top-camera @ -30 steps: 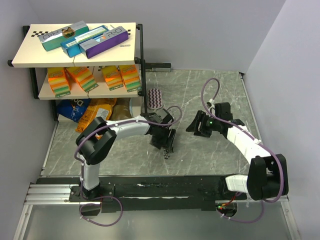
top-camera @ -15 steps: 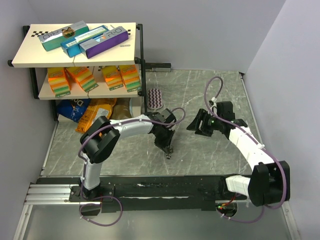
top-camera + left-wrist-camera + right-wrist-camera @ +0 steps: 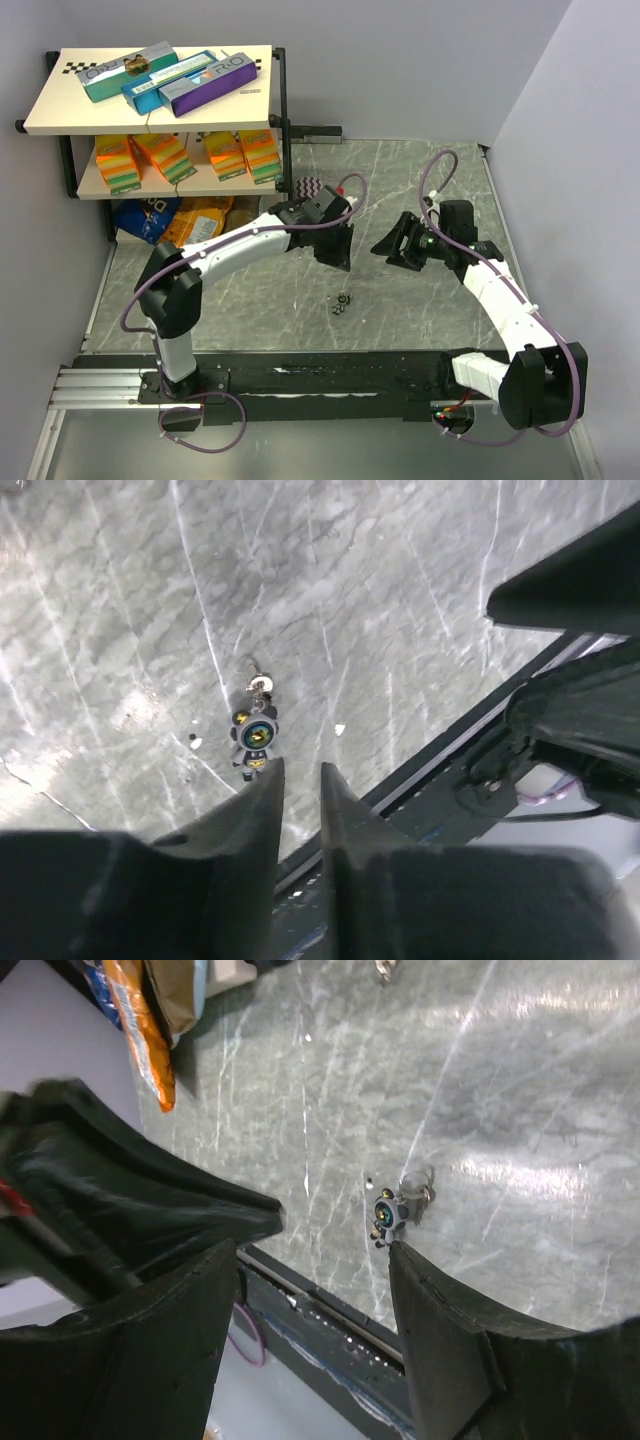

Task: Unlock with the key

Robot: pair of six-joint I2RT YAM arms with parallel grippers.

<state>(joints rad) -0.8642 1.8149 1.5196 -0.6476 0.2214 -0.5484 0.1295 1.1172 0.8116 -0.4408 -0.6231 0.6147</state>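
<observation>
The key [image 3: 343, 300] is a tiny bunch on a ring with a small round-faced charm, lying flat on the marble table [image 3: 250, 300]. In the left wrist view the key [image 3: 253, 738] lies on the table just beyond the fingertips. My left gripper [image 3: 338, 262] hangs above and behind it. Only a narrow slit separates the jaws of the left gripper [image 3: 300, 772], with nothing in it. My right gripper [image 3: 388, 250] hovers to the right, tilted toward the key [image 3: 388, 1215]. The right gripper [image 3: 315, 1250] is wide open and empty.
A two-level shelf rack [image 3: 150, 110] with boxes stands at the back left, with snack bags [image 3: 170, 225] under it. A striped cloth [image 3: 310, 192] lies behind the left gripper. A black rail [image 3: 330, 375] runs along the near edge. A small metal thing [image 3: 385, 970] lies farther back.
My left gripper closed down at the key, then rose and drew back without it. The key stays on the table. The right gripper shifted slightly.
</observation>
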